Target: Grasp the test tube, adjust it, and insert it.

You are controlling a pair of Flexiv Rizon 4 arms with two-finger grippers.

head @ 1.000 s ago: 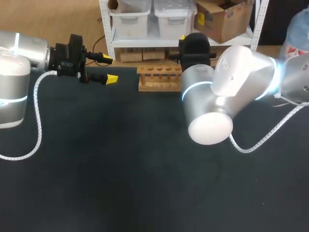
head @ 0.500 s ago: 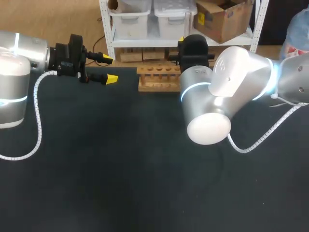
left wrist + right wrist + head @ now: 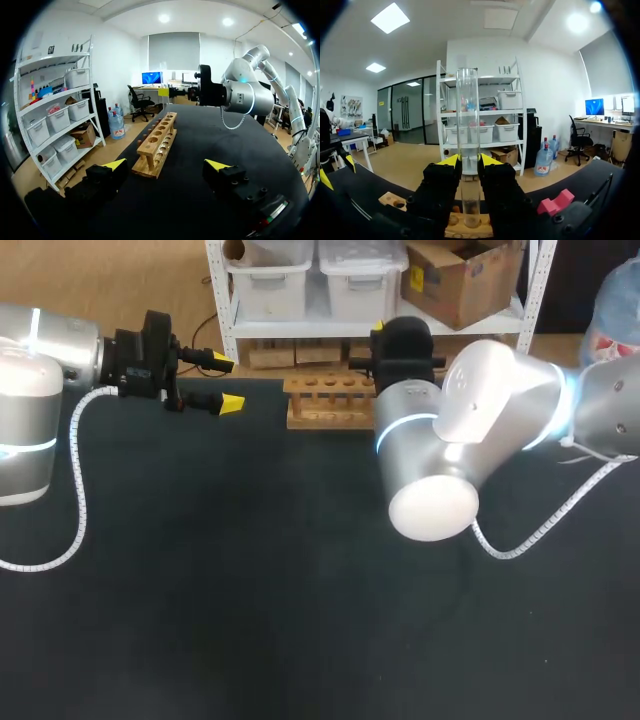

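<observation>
Partly hidden wooden rack (image 3: 322, 406), right hand (image 3: 468, 162) pinching upright test tube (image 3: 468, 115) above it, left hand (image 3: 166, 165) spread.

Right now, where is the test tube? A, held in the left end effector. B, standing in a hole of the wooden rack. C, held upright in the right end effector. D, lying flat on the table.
C: in the right wrist view the clear test tube stands upright, gripped from both sides by the right end effector, with the wooden rack ahead of it.
</observation>
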